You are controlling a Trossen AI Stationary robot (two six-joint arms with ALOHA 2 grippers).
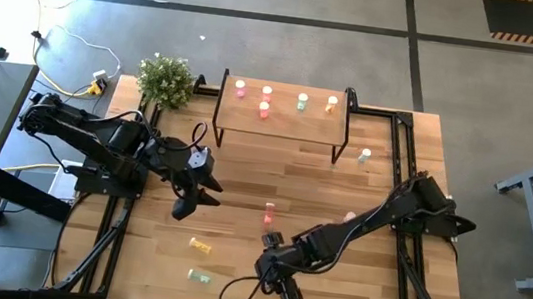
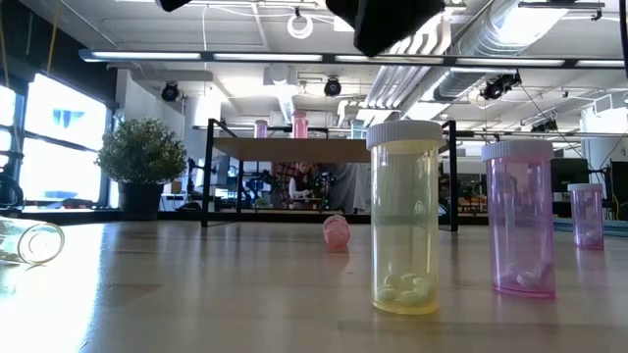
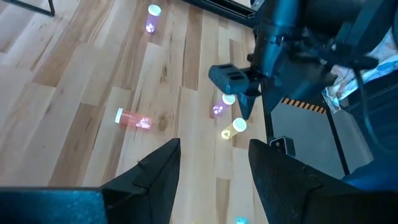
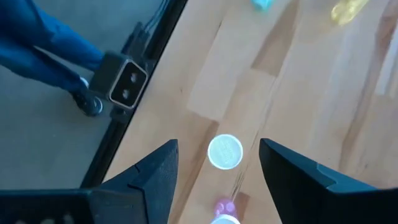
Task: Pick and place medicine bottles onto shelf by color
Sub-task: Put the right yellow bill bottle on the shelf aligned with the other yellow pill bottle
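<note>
The shelf (image 1: 280, 121) stands at the table's far middle with several medicine bottles upright on it. Near the table's near edge a yellow bottle (image 2: 404, 216) and a pink bottle (image 2: 520, 216) stand upright. My right gripper (image 4: 214, 168) hangs open above them; in the right wrist view the yellow bottle's white cap (image 4: 225, 151) shows between its fingers, untouched. A red bottle (image 1: 268, 211), a yellow one (image 1: 200, 246) and a green one (image 1: 200, 276) lie on their sides. My left gripper (image 3: 211, 168) hovers open at the table's left middle, holding nothing.
A potted plant (image 1: 165, 80) stands at the far left corner. One more bottle (image 1: 363, 156) stands right of the shelf's leg. A small camera box (image 4: 121, 78) sits at the table's near edge. The red bottle lies between the two arms.
</note>
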